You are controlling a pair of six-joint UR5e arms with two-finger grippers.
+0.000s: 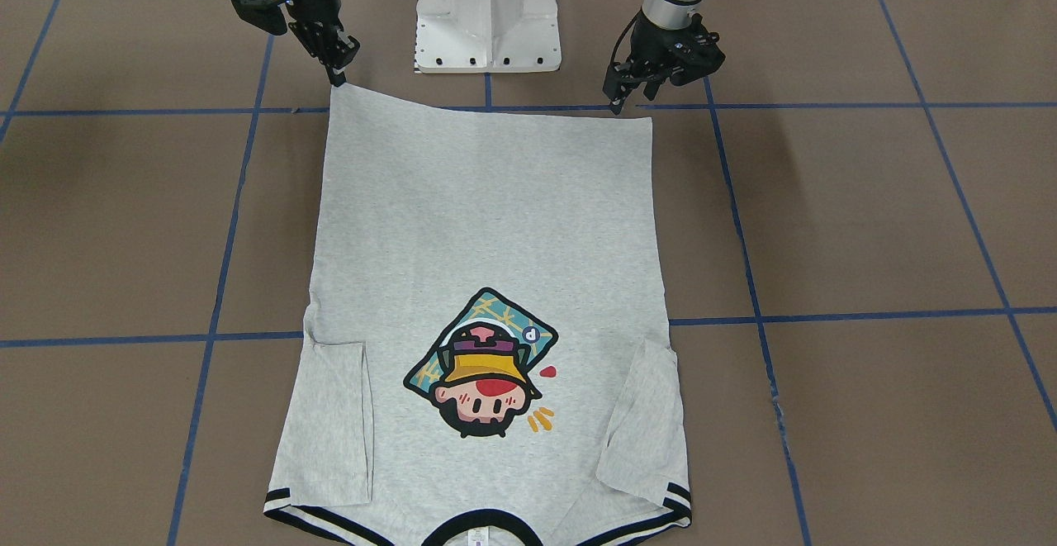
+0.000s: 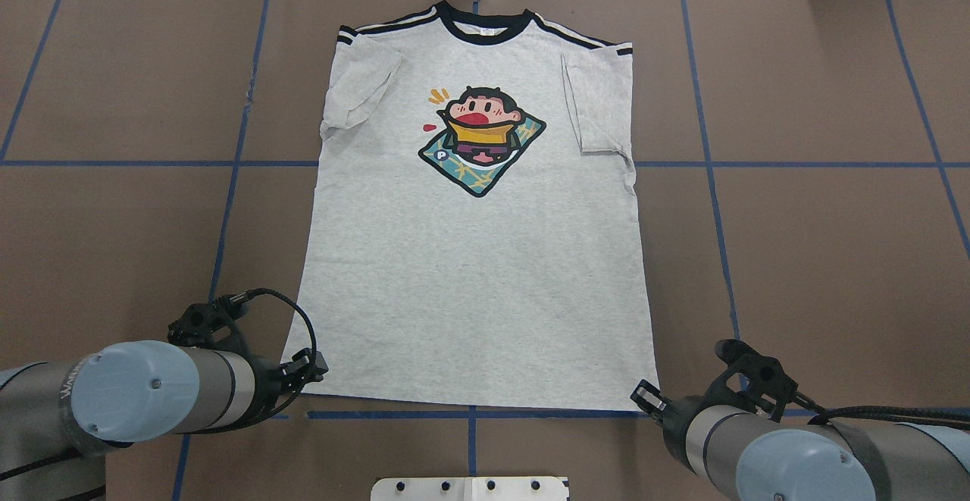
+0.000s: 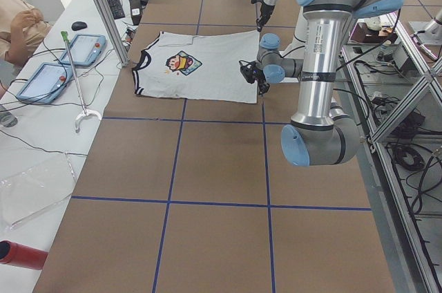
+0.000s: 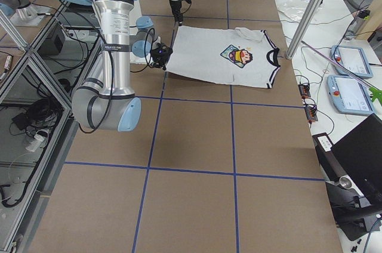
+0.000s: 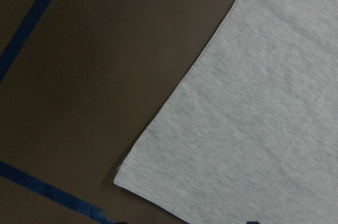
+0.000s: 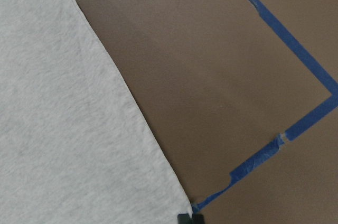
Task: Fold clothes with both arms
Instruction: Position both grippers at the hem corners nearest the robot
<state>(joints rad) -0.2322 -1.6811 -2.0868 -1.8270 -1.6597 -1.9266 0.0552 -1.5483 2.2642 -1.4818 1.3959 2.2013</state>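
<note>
**Both claws at the hem corners of the shirt**

You have the grey shirt (image 2: pixel 470 273) lying flat and face up on the brown worktop (image 2: pixel 818 258). Its hem is the edge nearest the two claws, and its black collar (image 2: pixel 481 31) is at the far end from them. The cartoon print (image 2: pixel 481 145) sits on the chest, well away from both claws.

Both short sleeves are turned in over the front. The sleeve on the left claw's side (image 2: pixel 356 95) is rumpled. The one on the right claw's side (image 2: pixel 599 107) lies flatter.

Your left claw (image 1: pixel 625 100) is low over the hem corner on its own side. It stands wide. In the left wrist view that corner lies just ahead of the left fingertip, flat on the worktop, with a line of blue tape (image 2: pixel 470 414) just outside it.

Your right claw (image 1: pixel 338 77) is at the other hem corner. It is pinched narrow, with its tips meeting right at the point of the cloth. In the right wrist view the shirt's edge runs straight down into those tips, and a bend of tape lies just beside them.

The hem stretches between the two claws, close to the tape line that runs across in front of the white base (image 1: pixel 487 17). The corner at the right claw lies a little nearer the base than the corner at the left claw.
</note>
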